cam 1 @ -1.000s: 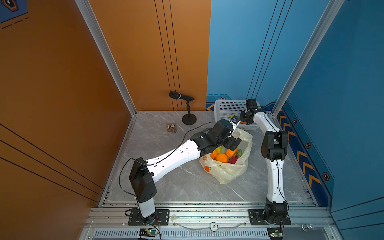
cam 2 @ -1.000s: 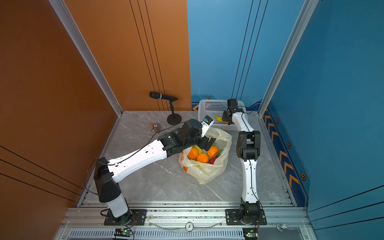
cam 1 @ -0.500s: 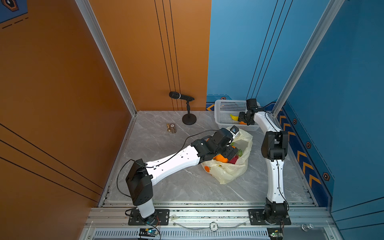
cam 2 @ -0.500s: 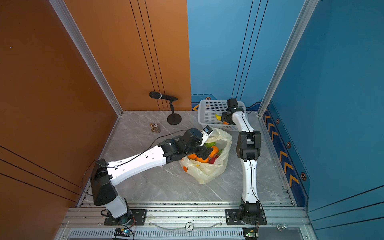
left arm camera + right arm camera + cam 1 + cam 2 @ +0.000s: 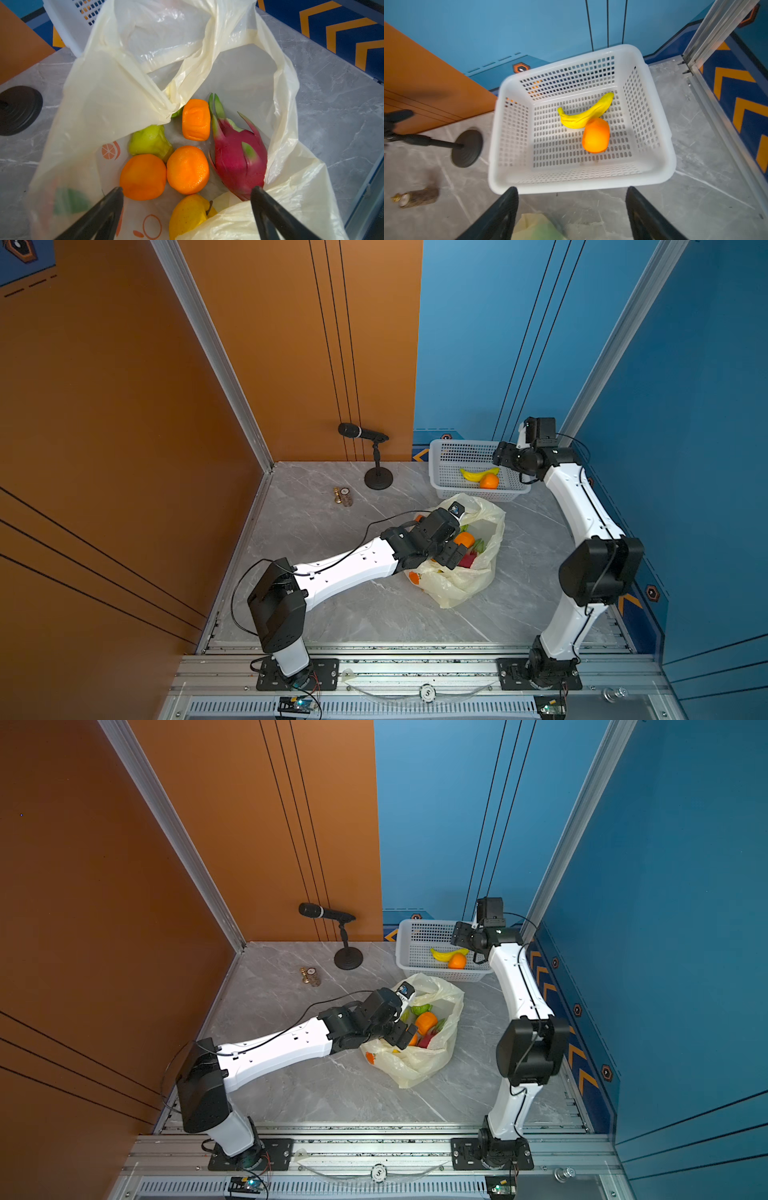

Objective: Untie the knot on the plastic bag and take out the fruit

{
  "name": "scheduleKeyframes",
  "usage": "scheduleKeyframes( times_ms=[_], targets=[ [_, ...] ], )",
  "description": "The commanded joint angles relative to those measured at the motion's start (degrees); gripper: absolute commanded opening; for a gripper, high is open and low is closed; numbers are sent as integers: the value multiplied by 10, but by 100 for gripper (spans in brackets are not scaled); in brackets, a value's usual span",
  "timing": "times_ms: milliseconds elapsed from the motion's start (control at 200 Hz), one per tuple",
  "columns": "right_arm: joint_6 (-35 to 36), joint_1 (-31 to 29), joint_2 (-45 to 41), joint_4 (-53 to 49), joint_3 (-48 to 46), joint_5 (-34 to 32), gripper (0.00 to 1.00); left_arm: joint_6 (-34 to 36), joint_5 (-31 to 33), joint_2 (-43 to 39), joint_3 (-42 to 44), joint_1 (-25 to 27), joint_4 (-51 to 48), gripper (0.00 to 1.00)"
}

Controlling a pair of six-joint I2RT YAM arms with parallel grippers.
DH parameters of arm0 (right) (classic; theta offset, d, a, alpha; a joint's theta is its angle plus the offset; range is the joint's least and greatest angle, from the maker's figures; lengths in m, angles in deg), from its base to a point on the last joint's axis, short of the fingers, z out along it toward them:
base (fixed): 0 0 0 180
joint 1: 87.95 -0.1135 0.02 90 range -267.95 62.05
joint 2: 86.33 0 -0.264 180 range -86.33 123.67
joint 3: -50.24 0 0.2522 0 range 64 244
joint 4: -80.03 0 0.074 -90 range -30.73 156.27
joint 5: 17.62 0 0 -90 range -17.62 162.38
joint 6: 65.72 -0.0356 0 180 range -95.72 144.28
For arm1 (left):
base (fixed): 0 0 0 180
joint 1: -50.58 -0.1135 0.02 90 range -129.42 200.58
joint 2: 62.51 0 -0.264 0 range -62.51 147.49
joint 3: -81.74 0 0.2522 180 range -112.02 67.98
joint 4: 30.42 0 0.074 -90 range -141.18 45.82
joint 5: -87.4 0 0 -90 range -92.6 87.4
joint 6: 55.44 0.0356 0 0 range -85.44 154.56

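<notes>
**Plastic bag** [image 5: 457, 587]: pale yellow, crinkled, orange-slice print. Lies on the grey marbled table [image 5: 332, 614], mouth gaping wide.

**Fruit**, inside the bag:
- two round oranges [image 5: 143, 176], side by side
- a squashed orange piece [image 5: 196, 119]
- a pink, green-tipped dragon fruit [image 5: 239, 153], just beside these
- a green piece [image 5: 149, 141]
- a yellow piece [image 5: 187, 216], partly under a fold of the bag

**Left pincer** [image 5: 187, 188]: reaches into the bag's mouth. Fingers wide apart, poised over the oranges, clamping nothing.

**White basket** [image 5: 581, 187]: stands just behind the bag, toward the blue wall. Holds a banana [image 5: 587, 114] and a lone orange [image 5: 596, 136], touching each other.

**Right pincer** [image 5: 572, 188]: hangs beyond the bag, by the basket's rim. Fingers apart, empty.

**Microphone stand** [image 5: 378, 479]: behind the bag, well apart, toward the orange wall.
</notes>
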Motion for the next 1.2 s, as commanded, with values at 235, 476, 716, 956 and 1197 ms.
scheduleKeyframes(
  times_ms=[235, 476, 716, 956, 1197],
  targets=[
    [-82, -115, -203, 101, -196, 32, 83, -76, 10, -60, 73, -14, -11, 77],
    [-62, -224, -319, 82, -298, -55, 83, -149, -16, -101, 160, -11, -12, 69],
    [-58, -298, -384, 51, -395, -60, 82, -206, -27, -107, 251, 13, 17, 65],
    [-57, -359, -415, 24, -461, -54, 77, -224, -16, -122, 302, 44, 57, 65],
    [-61, -379, -414, 18, -499, -22, 65, -202, -9, -171, 315, 54, 83, 81]
  ],
)
